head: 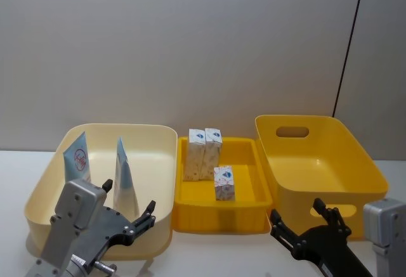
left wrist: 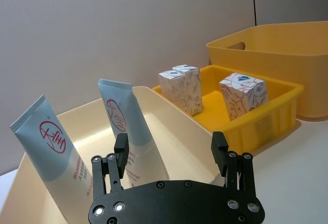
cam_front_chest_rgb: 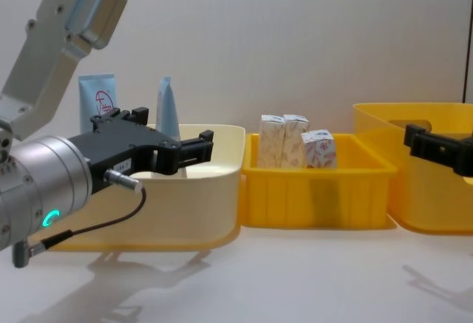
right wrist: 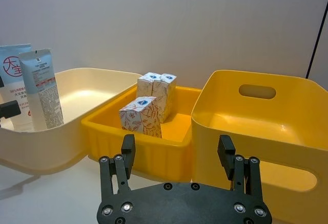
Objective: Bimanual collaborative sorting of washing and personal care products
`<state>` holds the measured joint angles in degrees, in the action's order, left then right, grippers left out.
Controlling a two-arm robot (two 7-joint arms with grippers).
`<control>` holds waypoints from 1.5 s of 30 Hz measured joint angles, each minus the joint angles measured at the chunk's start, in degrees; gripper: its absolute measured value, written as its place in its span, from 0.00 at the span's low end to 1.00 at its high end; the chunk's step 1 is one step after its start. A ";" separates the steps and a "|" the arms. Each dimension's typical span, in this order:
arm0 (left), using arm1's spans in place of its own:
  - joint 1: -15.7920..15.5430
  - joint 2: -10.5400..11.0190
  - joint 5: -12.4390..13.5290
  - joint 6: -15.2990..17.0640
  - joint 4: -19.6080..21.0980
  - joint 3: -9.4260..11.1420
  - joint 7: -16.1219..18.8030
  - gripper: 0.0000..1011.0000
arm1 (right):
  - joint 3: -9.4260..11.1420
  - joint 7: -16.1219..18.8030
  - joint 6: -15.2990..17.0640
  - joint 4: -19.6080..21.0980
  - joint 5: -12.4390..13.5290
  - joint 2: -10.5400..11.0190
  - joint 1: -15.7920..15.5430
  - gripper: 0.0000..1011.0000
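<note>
Two pale-blue tubes (head: 77,156) (head: 124,177) with red logos stand leaning inside the cream bin (head: 158,132) on the left. Three cream cartons with reddish print sit in the small yellow tray (head: 247,163): two (head: 195,153) (head: 212,151) upright side by side at its back, one (head: 224,183) alone nearer me. My left gripper (head: 130,198) hovers open over the cream bin's near rim, facing the tubes (left wrist: 120,116), with nothing in it. My right gripper (head: 296,210) is open and holds nothing, just before the gap between the tray and the large yellow bin (head: 317,160).
The large yellow bin with handle slots stands at the right, and I see nothing inside it. All three containers stand side by side in a row across the white table, close to a grey wall. Bare table lies in front of them.
</note>
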<state>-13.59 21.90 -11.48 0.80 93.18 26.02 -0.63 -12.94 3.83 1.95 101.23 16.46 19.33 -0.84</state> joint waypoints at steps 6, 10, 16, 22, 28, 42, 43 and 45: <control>0.00 0.00 0.00 0.00 0.00 0.00 0.00 0.99 | 0.00 0.00 0.00 0.00 0.00 0.00 0.00 0.99; 0.00 0.00 0.00 0.00 0.00 0.00 0.00 0.99 | 0.00 0.00 0.00 0.00 0.00 0.00 0.00 0.99; 0.00 0.00 0.00 0.00 0.00 0.00 0.00 0.99 | 0.00 0.00 0.00 0.00 0.00 0.00 0.00 0.99; 0.00 0.00 0.00 0.00 0.00 0.00 0.00 0.99 | 0.00 0.00 0.00 0.00 0.00 0.00 0.00 0.99; 0.00 0.00 0.00 0.00 0.00 0.00 0.00 0.99 | 0.00 0.00 0.00 0.00 0.00 0.00 0.00 0.99; 0.00 0.00 0.00 0.00 0.00 0.00 0.00 0.99 | 0.00 0.00 0.00 0.00 0.00 0.00 0.00 0.99; 0.00 0.00 0.00 0.00 0.00 0.00 0.00 0.99 | 0.00 0.00 0.00 0.00 0.00 0.00 0.00 0.99; 0.00 0.00 0.00 0.00 0.00 0.00 0.00 0.99 | 0.00 0.00 0.00 0.00 0.00 0.00 0.00 0.99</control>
<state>-13.59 21.89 -11.48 0.80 93.17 26.03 -0.63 -12.94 3.83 1.95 101.23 16.46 19.33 -0.84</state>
